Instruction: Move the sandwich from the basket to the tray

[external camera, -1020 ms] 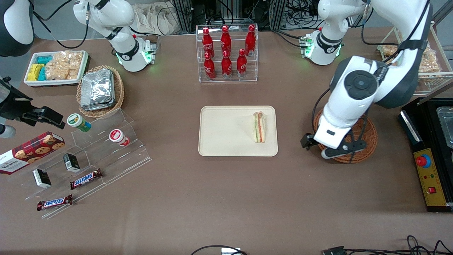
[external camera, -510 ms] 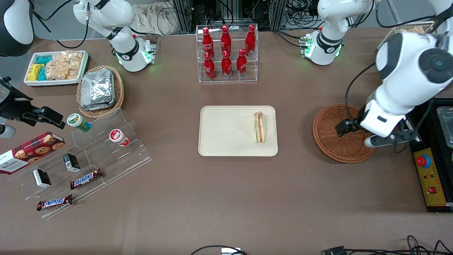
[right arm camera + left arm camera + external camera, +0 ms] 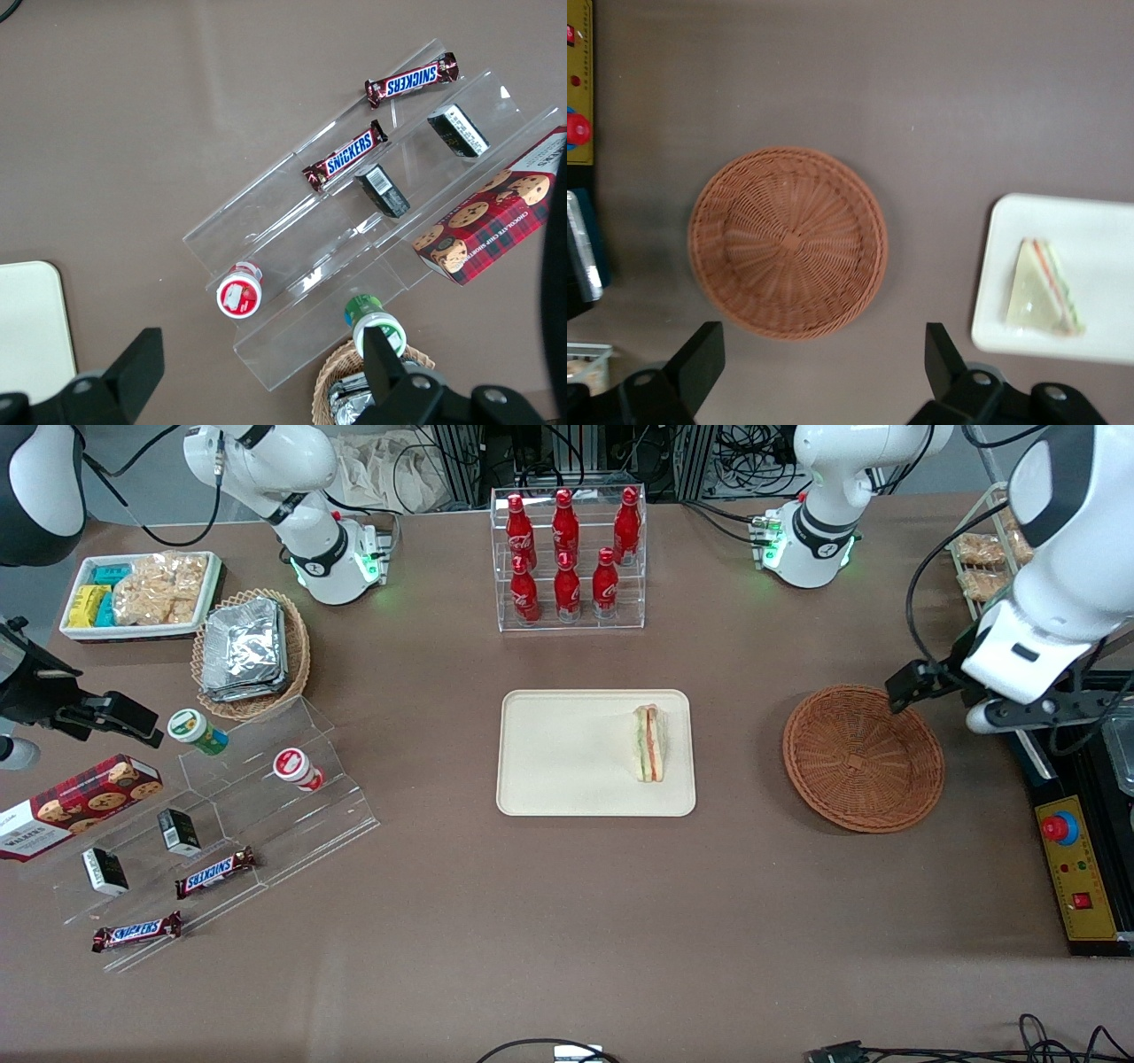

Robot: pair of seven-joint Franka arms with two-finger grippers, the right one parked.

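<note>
Item: sandwich point(image 3: 649, 742) — clear-wrapped wedge, lying on the tray point(image 3: 567, 779), near the tray's edge that faces the basket point(image 3: 862, 757); filling stripes run along its long side. Not touched by anything.

Item: tray — cream rectangle on the table point(image 3: 532, 921), nearer the front camera than the rack of red bottles point(image 3: 567, 553). Holds the sandwich only.

Item: basket — reddish-brown wicker, well apart from the tray toward the working arm's end of the table. Nothing shows inside it; its woven floor is bare in the wrist view point(image 3: 788, 241).

Item: pincer point(image 3: 941, 693) — raised above the table, just beside the basket's rim on the side away from the tray. Fingers spread wide, nothing between them; in the wrist view point(image 3: 819, 363) the two dark fingers point(image 3: 700, 359) stand far apart with bare table between.

Step in hand: judged as the close of the task, the sandwich already delivered, the arm clear of the tray.

Next move: probably none beyond parking the arm; no further grasp seems called for.
</note>
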